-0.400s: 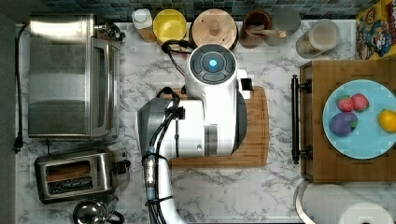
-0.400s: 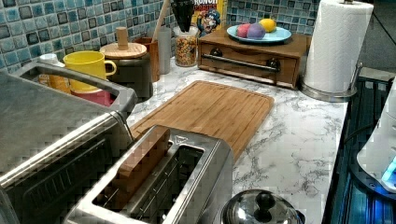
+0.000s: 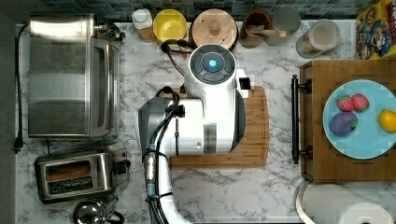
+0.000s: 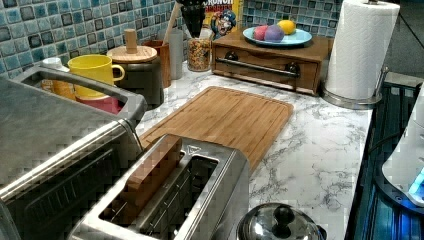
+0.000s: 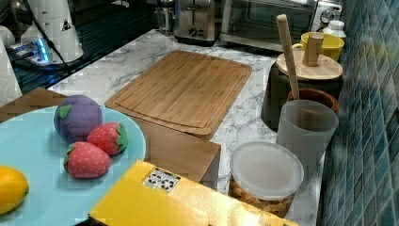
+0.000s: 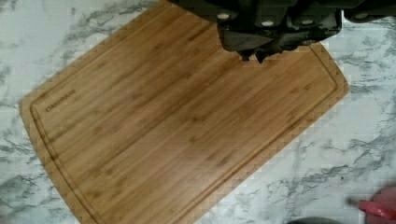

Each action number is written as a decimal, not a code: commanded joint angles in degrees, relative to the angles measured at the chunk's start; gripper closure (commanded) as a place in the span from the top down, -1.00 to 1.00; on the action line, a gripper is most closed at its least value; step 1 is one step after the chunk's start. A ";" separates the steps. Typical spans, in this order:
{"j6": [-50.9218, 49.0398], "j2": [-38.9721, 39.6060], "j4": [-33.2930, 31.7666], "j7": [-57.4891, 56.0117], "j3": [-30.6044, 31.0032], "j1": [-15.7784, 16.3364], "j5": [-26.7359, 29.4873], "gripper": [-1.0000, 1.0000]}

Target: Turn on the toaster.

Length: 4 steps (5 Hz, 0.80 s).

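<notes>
The toaster (image 3: 74, 176) is a small brushed-steel box at the top view's lower left, with its black side lever (image 3: 122, 167) facing the arm. In the left view the toaster (image 4: 200, 190) stands nearest the camera, and a brown slice (image 4: 150, 170) stands up out of one slot. The right view has the toaster (image 5: 195, 19) far back at the counter's end. My gripper (image 6: 252, 57) hangs above the bamboo cutting board (image 6: 177, 121), its fingers shut with nothing between them. It is well away from the toaster. In the top view the white arm (image 3: 210, 107) covers the gripper.
A large toaster oven (image 3: 70, 74) stands beside the toaster, and a round steel kettle (image 4: 280, 225) sits on its other side. Jars, a yellow cup (image 3: 169, 24) and a canister (image 3: 214, 28) line the tiled wall. A wooden box carrying a blue plate (image 3: 362, 140) of toy fruit stands at the top view's right.
</notes>
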 commanded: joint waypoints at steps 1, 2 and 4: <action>4.78 -2.14 -2.49 -16.91 5.07 3.68 3.15 -1.00; 6.35 -1.84 -3.54 -19.75 7.09 4.71 3.63 -1.00; 7.57 -7.61 -9.76 -22.16 12.47 5.05 6.43 -1.00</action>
